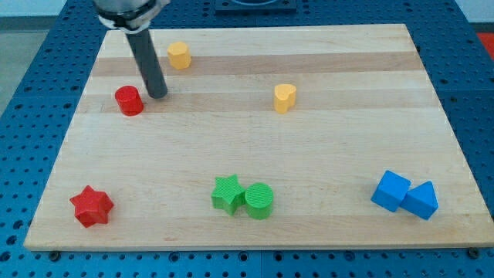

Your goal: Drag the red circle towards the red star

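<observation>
The red circle (129, 100) stands on the wooden board at the view's upper left. The red star (92, 205) lies near the board's lower left corner, far below the circle. My tip (158, 94) rests on the board just to the right of the red circle, slightly above its middle, with a small gap or light contact that I cannot tell apart. The dark rod rises from the tip towards the view's top left.
A yellow block (179, 55) sits above and right of my tip. A yellow heart (284, 98) stands mid-board. A green star (227, 193) and green circle (259, 201) touch at the bottom centre. Two blue blocks (391, 190) (421, 201) sit at the lower right.
</observation>
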Tool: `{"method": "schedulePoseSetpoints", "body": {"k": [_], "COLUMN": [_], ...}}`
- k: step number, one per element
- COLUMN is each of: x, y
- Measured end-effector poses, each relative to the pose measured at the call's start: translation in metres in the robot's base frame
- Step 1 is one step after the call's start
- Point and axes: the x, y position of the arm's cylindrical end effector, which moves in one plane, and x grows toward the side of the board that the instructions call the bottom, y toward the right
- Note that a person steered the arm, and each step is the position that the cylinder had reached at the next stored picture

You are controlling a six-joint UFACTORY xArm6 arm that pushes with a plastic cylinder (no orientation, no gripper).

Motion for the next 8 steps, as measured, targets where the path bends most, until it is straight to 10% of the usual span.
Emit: {"method": "schedulePoseSetpoints", "body": {"k": [7,8], "x": [0.021,0.050], "y": [-0.012,0.072]}}
